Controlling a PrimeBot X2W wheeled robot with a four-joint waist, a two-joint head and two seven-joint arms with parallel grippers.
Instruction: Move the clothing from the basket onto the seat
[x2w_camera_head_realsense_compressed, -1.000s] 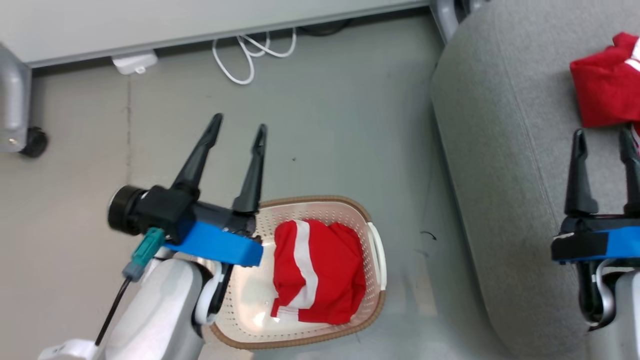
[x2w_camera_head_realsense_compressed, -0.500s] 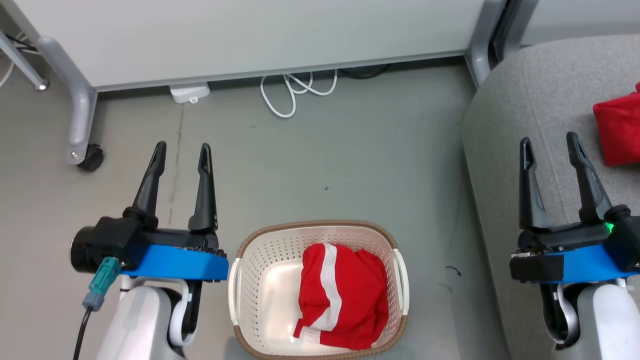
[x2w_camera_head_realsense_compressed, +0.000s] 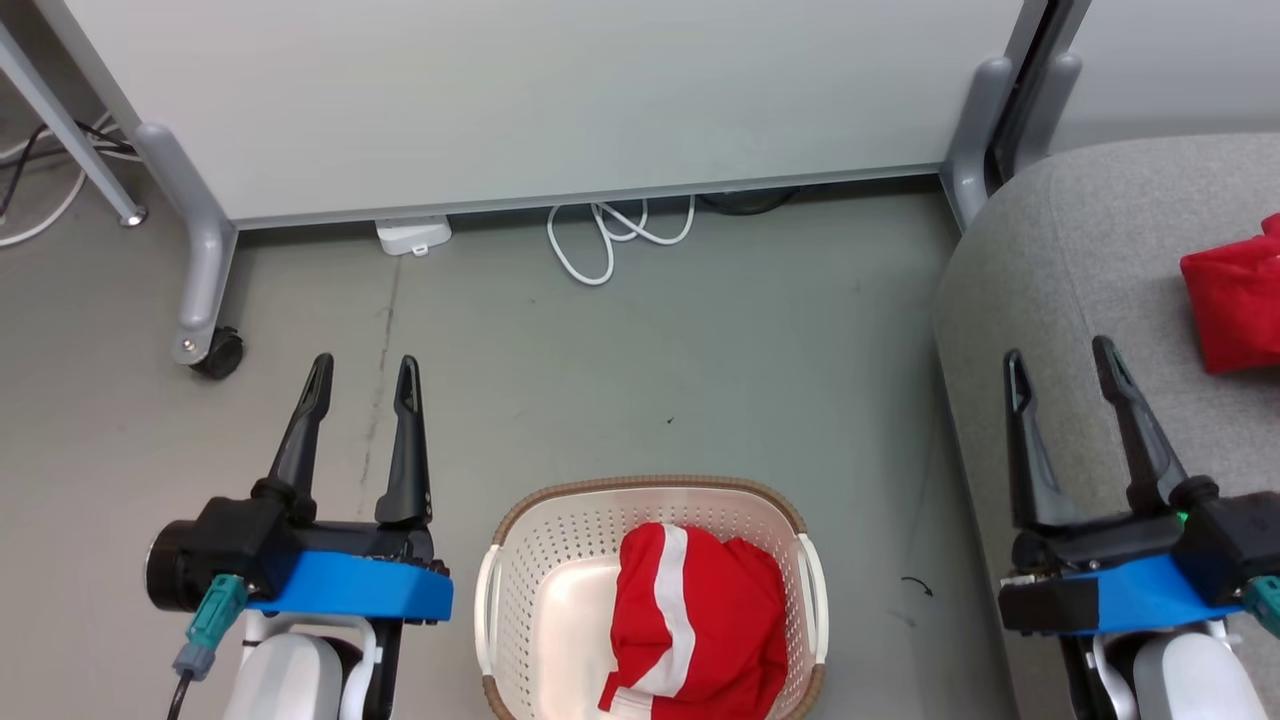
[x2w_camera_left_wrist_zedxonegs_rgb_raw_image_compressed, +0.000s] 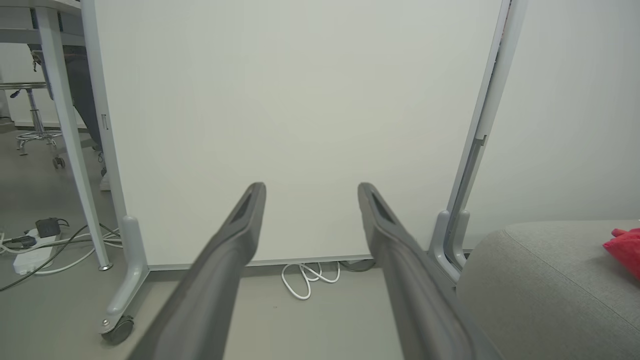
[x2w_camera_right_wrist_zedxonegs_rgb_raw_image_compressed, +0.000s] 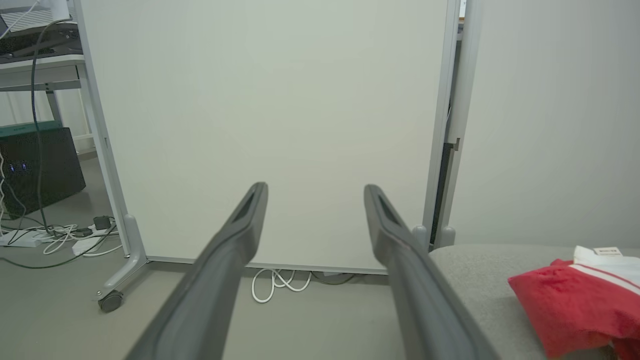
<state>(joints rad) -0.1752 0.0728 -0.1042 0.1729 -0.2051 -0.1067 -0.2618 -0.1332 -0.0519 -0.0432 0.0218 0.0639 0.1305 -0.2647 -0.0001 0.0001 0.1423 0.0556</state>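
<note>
One garment (x2w_camera_head_realsense_compressed: 700, 630) lies in the basket (x2w_camera_head_realsense_compressed: 640, 485), right of the left gripper (x2w_camera_head_realsense_compressed: 365, 360), left of the right gripper (x2w_camera_head_realsense_compressed: 1056, 350), roughly midway. Both stand spread wide and empty.

We see an office or lab: a castered partition panel (x2w_camera_head_realsense_compressed: 560, 100), loose floor cables (x2w_camera_head_realsense_compressed: 610, 232), a power strip (x2w_camera_left_wrist_zedxonegs_rgb_raw_image_compressed: 22, 252), a stool (x2w_camera_left_wrist_zedxonegs_rgb_raw_image_compressed: 31, 107).

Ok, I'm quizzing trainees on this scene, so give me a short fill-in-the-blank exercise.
The clothing in the basket is red with a broad ____ stripe.
The left claw and right claw both stand ____.
Another red garment lies on the ____ seat.
Missing: white; open; grey.
</note>
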